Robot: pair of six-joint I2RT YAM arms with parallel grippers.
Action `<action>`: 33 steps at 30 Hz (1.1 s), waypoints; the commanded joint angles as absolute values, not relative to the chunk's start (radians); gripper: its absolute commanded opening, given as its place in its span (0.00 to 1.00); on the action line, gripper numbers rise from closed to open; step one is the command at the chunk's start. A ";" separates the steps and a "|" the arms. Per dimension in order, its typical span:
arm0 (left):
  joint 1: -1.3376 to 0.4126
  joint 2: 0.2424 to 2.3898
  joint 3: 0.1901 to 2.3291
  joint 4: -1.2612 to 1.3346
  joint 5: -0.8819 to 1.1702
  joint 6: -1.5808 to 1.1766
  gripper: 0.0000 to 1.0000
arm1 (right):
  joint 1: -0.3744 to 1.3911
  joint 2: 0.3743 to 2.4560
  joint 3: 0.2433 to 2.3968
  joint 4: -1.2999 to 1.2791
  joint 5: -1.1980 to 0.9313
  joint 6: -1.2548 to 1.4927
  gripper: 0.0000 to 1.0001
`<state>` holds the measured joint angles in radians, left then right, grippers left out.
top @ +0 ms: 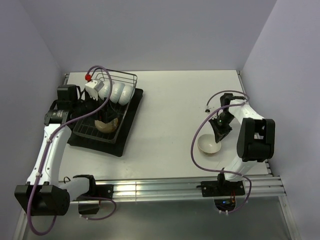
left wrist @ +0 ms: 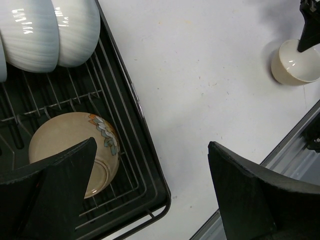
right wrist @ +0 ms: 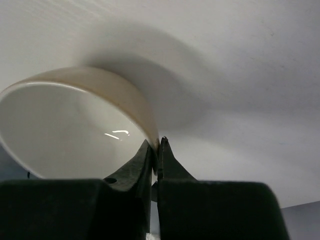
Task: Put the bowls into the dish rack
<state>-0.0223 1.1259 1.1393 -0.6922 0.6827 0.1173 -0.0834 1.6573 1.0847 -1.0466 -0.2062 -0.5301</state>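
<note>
Right now the one loose bowl (top: 209, 145) sits upright on the table (top: 170, 100), well apart from the dish rack (top: 134, 82). Your right gripper (right wrist: 159, 145) has its jaws pressed together on the rim, one finger inside the wall and one outside. That is a thin pinch on a glossy lip, so lift slowly and straight up. Expect the bowl to tilt and hang from the pinched edge, and let it settle before you travel. Then carry it low across the table toward the rack.

In the rack, white bowls (left wrist: 50, 30) stand on edge in a row at the far end, and a tan bowl (left wrist: 70, 145) lies upside down nearer you. Aim for free wire beside them. Your left gripper (left wrist: 150, 167) hangs spread wide and empty over that tan bowl. I would move it aside first, or the two arms may meet above the rack.
</note>
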 commanded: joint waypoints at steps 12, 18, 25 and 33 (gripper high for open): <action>-0.014 1.057 1.095 -0.632 0.738 0.123 0.99 | 0.090 1.629 1.320 -1.089 -0.582 -0.423 0.00; -0.038 0.971 1.057 -0.678 0.943 0.380 0.97 | 0.254 1.646 1.474 -1.117 -0.672 -0.348 0.00; -0.211 0.985 1.163 -0.968 0.919 1.027 0.93 | 0.420 1.742 1.600 -1.144 -0.658 -0.287 0.00; -0.546 1.114 1.227 -1.020 0.729 1.190 0.89 | 0.531 1.787 1.649 -1.143 -0.680 -0.245 0.00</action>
